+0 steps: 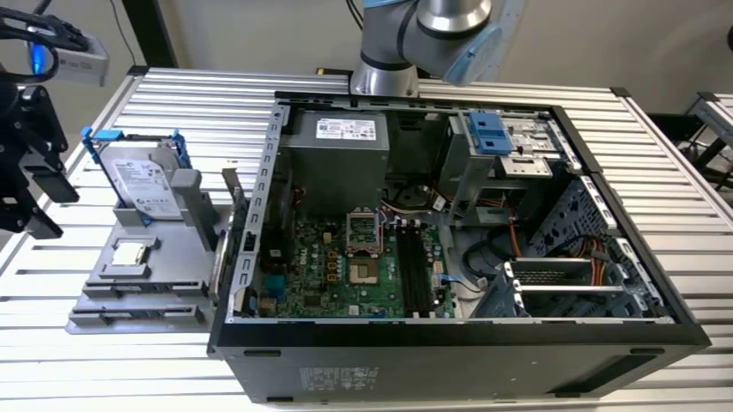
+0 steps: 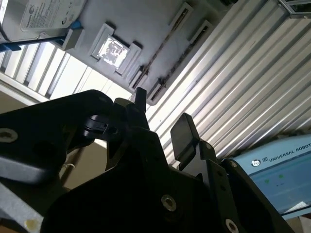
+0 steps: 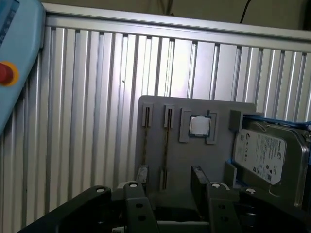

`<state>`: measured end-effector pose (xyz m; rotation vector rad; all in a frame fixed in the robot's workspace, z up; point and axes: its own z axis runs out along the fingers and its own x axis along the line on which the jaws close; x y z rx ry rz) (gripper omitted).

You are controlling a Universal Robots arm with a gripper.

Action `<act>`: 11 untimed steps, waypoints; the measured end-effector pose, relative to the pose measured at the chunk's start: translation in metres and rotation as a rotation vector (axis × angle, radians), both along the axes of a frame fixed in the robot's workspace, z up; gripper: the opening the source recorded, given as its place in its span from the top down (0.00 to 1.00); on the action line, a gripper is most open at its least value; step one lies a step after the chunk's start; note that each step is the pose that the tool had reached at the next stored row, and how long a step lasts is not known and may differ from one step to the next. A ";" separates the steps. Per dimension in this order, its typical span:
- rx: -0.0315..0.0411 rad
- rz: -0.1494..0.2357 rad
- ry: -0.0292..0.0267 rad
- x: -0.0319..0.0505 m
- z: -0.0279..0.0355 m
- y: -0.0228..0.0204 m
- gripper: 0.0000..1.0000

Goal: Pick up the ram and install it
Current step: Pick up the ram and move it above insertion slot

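Note:
Two thin dark ram sticks stand on edge in the slotted grey holder plate (image 3: pixel 194 160); one ram stick (image 3: pixel 166 145) lies in line with the gap between my fingers, the other (image 3: pixel 145 141) runs beside it. In the second wrist view the ram (image 2: pixel 167 42) shows as a thin line on the plate. My gripper (image 3: pixel 167 189) (image 2: pixel 160 116) hovers above the plate, open, with nothing between its fingers. In the exterior view the gripper (image 1: pixel 44 202) hangs at the left, beside the plate (image 1: pixel 137 292).
An open computer case (image 1: pixel 458 335) lies on the slatted metal table (image 1: pixel 687 197); its motherboard has long black memory slots (image 1: pixel 413 266). On the holder plate stand a silver hard drive with blue bracket (image 1: pixel 143 176) (image 3: pixel 265 150) and a square processor chip (image 1: pixel 130 252) (image 3: pixel 199 126).

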<state>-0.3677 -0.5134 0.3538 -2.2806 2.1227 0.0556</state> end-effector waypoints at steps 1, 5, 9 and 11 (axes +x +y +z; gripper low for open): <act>0.0001 0.000 0.0010 0.0000 -0.0003 0.0000 0.00; 0.0002 0.000 0.0014 0.0001 -0.0069 0.0000 0.00; 0.0003 -0.007 0.0015 0.0003 -0.0142 0.0000 0.00; 0.0002 -0.013 0.0015 0.0003 -0.0178 0.0000 0.00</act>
